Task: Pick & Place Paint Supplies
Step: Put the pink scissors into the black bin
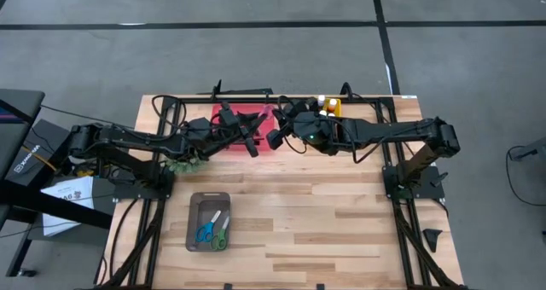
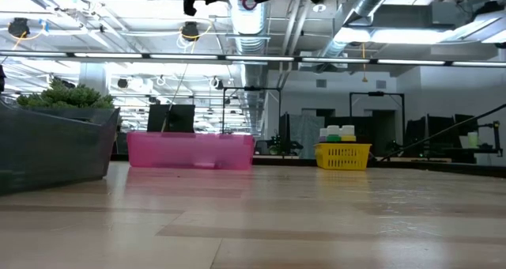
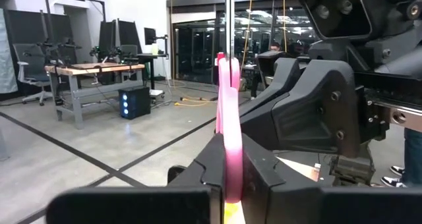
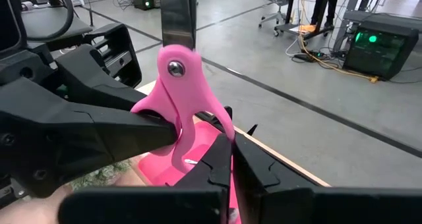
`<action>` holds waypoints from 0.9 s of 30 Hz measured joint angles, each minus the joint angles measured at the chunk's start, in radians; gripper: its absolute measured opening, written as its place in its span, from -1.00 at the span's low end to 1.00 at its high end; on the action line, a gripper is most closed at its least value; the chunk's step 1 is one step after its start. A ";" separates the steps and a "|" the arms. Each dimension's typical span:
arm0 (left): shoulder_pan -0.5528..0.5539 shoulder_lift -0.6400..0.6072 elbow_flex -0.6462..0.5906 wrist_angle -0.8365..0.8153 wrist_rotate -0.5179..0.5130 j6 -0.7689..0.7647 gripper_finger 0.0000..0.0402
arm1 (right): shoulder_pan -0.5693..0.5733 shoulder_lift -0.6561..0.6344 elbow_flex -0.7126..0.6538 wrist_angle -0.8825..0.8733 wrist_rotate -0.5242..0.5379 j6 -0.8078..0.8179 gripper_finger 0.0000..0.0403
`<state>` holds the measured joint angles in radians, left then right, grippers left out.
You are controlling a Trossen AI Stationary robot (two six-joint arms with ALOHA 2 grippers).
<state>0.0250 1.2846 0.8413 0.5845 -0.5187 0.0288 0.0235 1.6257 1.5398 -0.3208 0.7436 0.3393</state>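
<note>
A pair of pink-handled scissors (image 4: 177, 85) hangs high over the pink bin (image 1: 243, 130), held between both arms. Its steel blades (image 4: 178, 13) rise above the pivot screw. My left gripper (image 3: 231, 155) is shut on one handle limb, and my right gripper (image 4: 232, 145) is shut on the other. In the low view only a pink scrap of the scissors (image 2: 251, 0) shows under the dark grippers at the top edge. Small bottles (image 2: 340, 132) stand in a yellow basket (image 2: 342, 154) at the table's far side. My left gripper pinches one pink handle limb (image 3: 231, 128) between its two fingers, seen edge-on. It comes roughly level from the table's left. The scissors stand upright, clear of the bin. My right gripper pinches the other handle limb (image 4: 223, 128) between its two fingers below the pivot. It comes from the table's right, slanting slightly down. The left fingers (image 4: 132, 128) meet the scissors just beside it.
A grey tray (image 1: 210, 200) near the table's middle front holds blue and green scissors. A fuzzy green tuft (image 1: 179, 164) lies by the left arm; in the low view a grey bin (image 2: 55, 154) with greenery stands at the left. The yellow basket (image 1: 329, 107) sits at the far edge.
</note>
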 joint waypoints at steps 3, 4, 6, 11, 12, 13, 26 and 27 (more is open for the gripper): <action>0.000 0.000 0.000 -0.005 0.002 0.000 -0.93 | 0.000 0.000 0.000 -0.004 -0.005 0.000 -0.99; 0.000 0.000 0.000 -0.006 0.002 0.000 -0.94 | 0.000 0.000 0.000 -0.004 -0.006 0.000 -0.98; 0.000 0.000 0.000 -0.006 0.003 0.000 -0.96 | 0.000 0.000 0.000 -0.004 -0.006 0.000 -0.93; 0.005 0.000 0.000 -0.024 0.021 -0.007 -0.95 | 0.000 0.000 0.000 0.003 -0.014 0.001 -0.76; 0.005 0.000 0.000 -0.029 0.021 -0.008 -0.96 | 0.000 0.000 0.000 0.003 -0.013 0.001 -0.73; 0.005 0.000 -0.001 -0.033 0.021 -0.008 -0.96 | 0.001 0.000 0.000 0.003 -0.013 0.001 -0.70; 0.010 -0.002 -0.001 -0.031 0.011 -0.010 -0.96 | 0.000 0.000 0.000 -0.006 -0.012 0.011 -0.46; 0.010 -0.002 -0.001 -0.031 0.009 -0.009 -0.96 | 0.000 0.000 0.000 -0.012 -0.012 0.021 -0.44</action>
<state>0.0353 1.2827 0.8406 0.5533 -0.5095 0.0195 0.0238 1.6253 1.5398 -0.3330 0.7317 0.3600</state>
